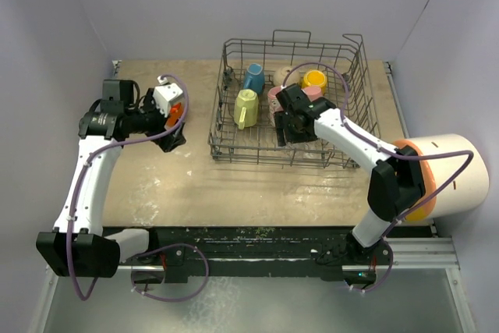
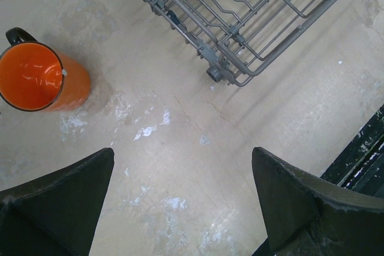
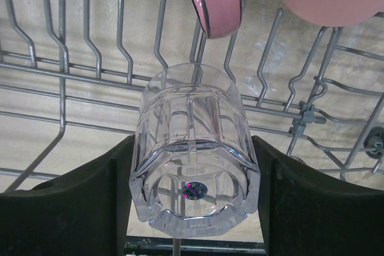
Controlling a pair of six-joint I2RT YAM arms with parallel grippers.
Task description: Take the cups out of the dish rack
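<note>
table (image 1: 195, 185) x1 | white cylinder (image 1: 448, 173) x1, right edge | dish rack (image 1: 257, 155) x1, far centre | seven cups inside: blue cup (image 1: 253, 77), green mug (image 1: 245, 107), yellow cup (image 1: 314, 79), beige cup (image 1: 282, 74), two pink, clear glass (image 3: 192, 112) upside down | orange mug (image 2: 36, 79) x1, upright on table left of rack | left gripper (image 2: 183, 166) spread wide, empty | right gripper (image 3: 192, 142) flanks clear glass, grip unclear

orange mug (image 2: 36, 79) upright, outside rack (image 2: 215, 74) | clear glass (image 3: 195, 154) among rack tines (pink mug (image 3: 216, 4) just beyond)
</note>
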